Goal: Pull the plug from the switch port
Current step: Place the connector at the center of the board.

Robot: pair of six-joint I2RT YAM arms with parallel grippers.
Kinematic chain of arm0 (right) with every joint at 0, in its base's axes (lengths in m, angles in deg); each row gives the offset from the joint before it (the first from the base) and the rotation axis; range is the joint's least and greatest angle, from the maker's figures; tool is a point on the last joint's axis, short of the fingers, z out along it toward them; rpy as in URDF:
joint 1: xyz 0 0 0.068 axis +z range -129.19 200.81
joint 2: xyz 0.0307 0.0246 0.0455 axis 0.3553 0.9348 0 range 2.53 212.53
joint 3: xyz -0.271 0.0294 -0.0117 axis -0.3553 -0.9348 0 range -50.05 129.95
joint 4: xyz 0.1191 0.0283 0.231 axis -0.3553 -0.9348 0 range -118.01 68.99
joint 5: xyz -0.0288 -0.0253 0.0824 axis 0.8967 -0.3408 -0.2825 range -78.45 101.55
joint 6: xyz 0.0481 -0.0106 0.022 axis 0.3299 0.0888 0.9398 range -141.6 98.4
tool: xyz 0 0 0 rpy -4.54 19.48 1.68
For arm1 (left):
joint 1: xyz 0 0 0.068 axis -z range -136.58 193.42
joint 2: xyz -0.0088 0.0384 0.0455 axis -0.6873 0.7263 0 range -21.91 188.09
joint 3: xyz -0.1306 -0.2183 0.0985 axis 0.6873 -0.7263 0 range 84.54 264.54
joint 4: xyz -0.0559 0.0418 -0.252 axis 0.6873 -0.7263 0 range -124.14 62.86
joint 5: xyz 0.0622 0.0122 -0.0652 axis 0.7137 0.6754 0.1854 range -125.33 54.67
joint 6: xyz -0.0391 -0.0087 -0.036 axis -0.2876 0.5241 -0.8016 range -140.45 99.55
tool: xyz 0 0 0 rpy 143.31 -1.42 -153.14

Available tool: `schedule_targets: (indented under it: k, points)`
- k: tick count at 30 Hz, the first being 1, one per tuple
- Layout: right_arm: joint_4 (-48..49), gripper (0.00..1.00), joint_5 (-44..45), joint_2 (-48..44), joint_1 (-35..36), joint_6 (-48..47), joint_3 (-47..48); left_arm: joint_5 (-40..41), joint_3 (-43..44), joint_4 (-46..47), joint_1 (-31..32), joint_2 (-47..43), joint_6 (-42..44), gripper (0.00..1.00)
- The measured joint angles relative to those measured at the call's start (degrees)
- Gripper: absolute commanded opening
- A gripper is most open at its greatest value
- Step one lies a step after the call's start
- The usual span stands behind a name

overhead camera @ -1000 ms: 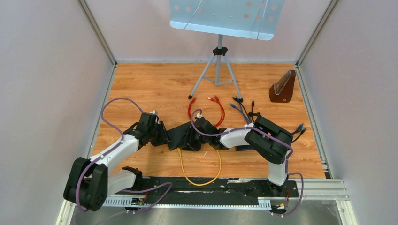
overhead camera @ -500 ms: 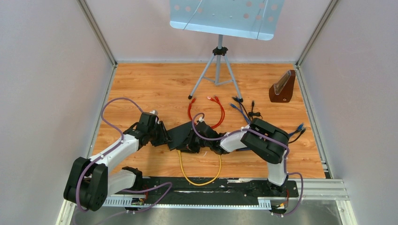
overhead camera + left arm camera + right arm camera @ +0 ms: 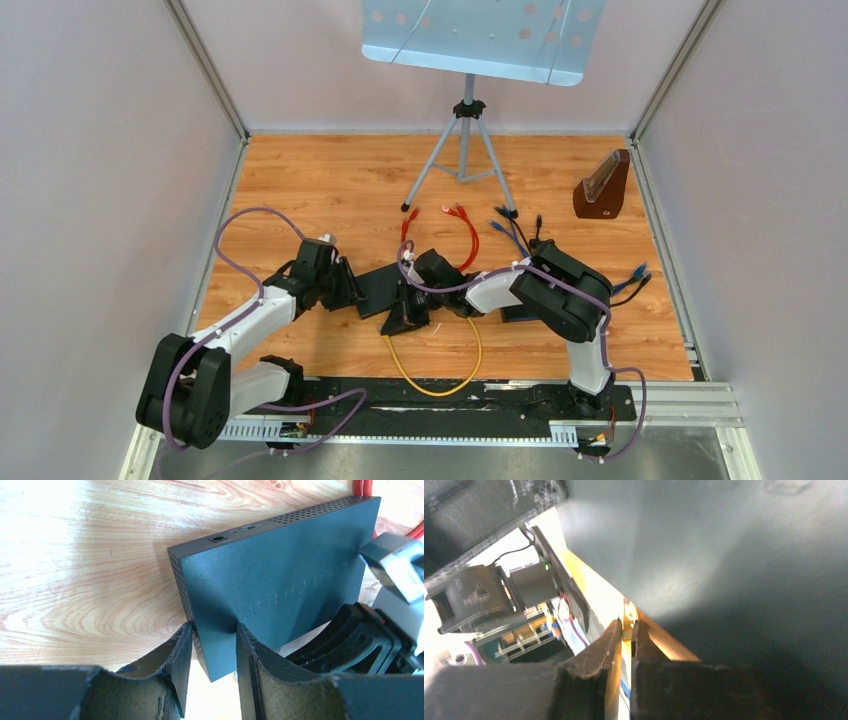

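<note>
Against the switch (image 3: 724, 555), the right gripper (image 3: 625, 627) is clamped on the yellow plug (image 3: 628, 611).

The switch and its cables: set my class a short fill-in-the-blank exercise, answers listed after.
The left gripper is shut on the switch, whose case is ____.
The right gripper is shut on a cable coloured ____.
In the left wrist view, the lead beyond the switch is ____.
Answers: black, yellow, red.

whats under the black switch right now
Bare wooden table and the yellow cable out of the switch, clear of its lower edge, pinched by the right pincer. The port is hidden in every view.
</note>
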Motion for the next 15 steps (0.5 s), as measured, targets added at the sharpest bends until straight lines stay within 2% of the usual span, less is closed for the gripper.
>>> schedule_targets:
  k: [1,2,3,5,8,12,15]
  points:
    - [-0.4,0.00,-1.4,0.0,0.1,-1.2,-0.1,0.0,0.0,0.0,0.0,0.1,0.0,0.43]
    - [-0.2,0.06,-2.7,0.0,0.1,-2.6,-0.6,0.0,0.1,0.0,0.0,0.2,0.0,0.44]
    - [-0.1,0.18,-3.6,-0.1,0.1,-3.4,-1.0,0.0,0.1,0.0,0.0,0.3,0.0,0.45]
    - [-0.5,0.34,-4.3,-0.3,-0.2,-4.5,-1.2,0.0,0.1,0.0,0.0,0.4,0.0,0.51]
    - [-2.8,0.49,-4.3,-1.9,-0.5,-7.9,-1.2,-0.1,0.0,0.4,0.1,0.6,0.0,0.64]
    - [-10.3,0.53,-1.4,-7.6,-0.3,-13.3,-2.1,0.2,-0.4,-1.6,0.2,-1.2,0.2,0.73]
    - [-17.2,0.53,2.6,-13.3,0.6,-17.9,-3.7,1.2,-0.7,-4.7,0.3,-5.5,0.1,0.76]
